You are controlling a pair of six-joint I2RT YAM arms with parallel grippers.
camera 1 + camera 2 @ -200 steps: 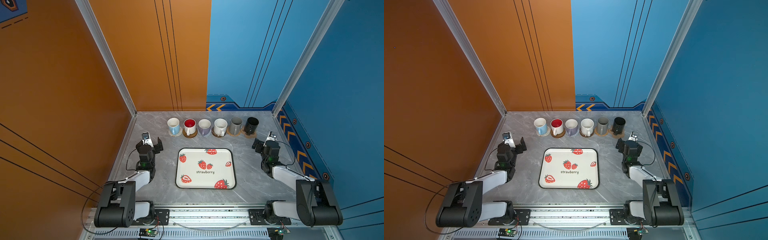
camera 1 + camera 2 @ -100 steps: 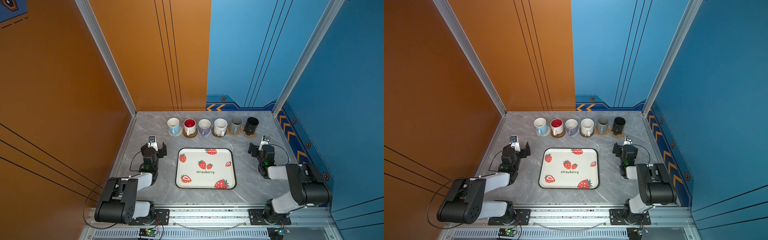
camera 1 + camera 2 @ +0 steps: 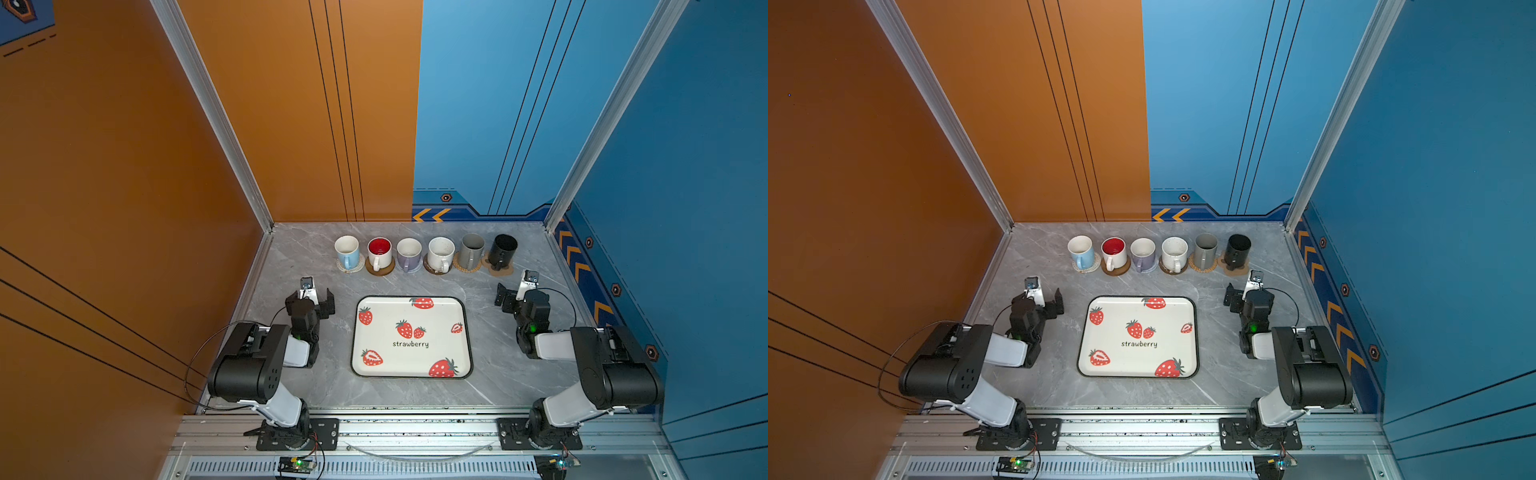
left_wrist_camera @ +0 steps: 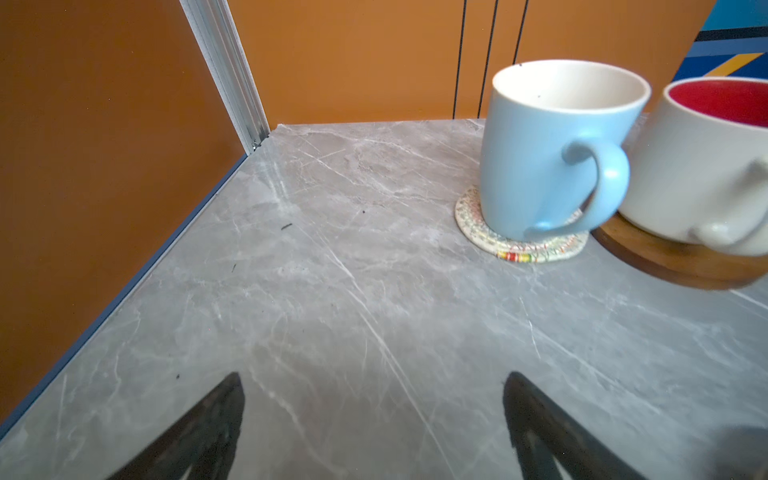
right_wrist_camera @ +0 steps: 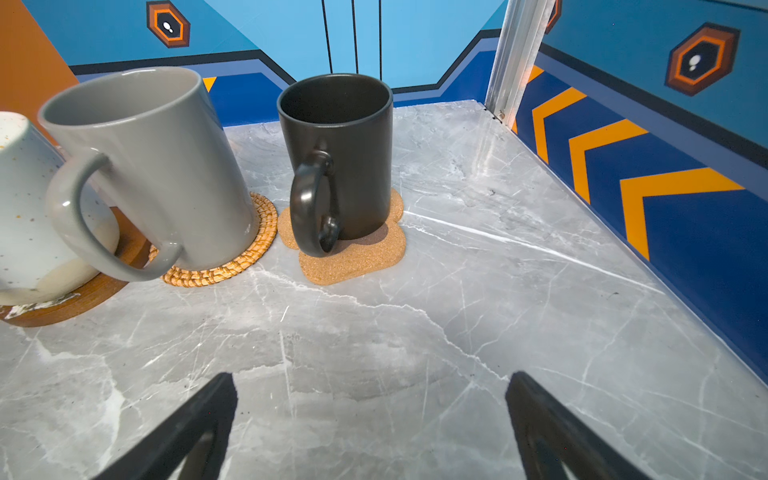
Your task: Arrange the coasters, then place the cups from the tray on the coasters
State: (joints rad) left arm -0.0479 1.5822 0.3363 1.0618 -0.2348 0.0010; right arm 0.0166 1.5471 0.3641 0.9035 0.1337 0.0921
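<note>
Several cups stand in a row at the back, each on a coaster: light blue [image 3: 347, 250], white with red inside [image 3: 379, 252], lavender [image 3: 409, 254], speckled white [image 3: 441, 253], grey [image 3: 472, 249] and black [image 3: 502, 249]. The strawberry tray [image 3: 440, 311] lies bare in the middle. My left gripper [image 3: 311, 295] is open left of the tray, with nothing between its fingers [image 4: 232, 399]. My right gripper [image 3: 519, 291] is open on the tray's right. The black cup [image 5: 349, 158] sits on the paw coaster [image 5: 357, 262], and the light blue cup [image 4: 540, 158] on a woven round [image 4: 536, 249].
Orange and blue walls enclose the grey marble table [image 3: 490, 386] on three sides. A metal rail [image 3: 415, 428] with both arm bases runs along the near edge. The grey cup [image 5: 158, 166] rests on a rattan round [image 5: 232, 266].
Both arms have folded up at the elbows, and each gripper has shifted slightly inward toward the tray. The cups and tray have not moved. Both grippers stay open.
</note>
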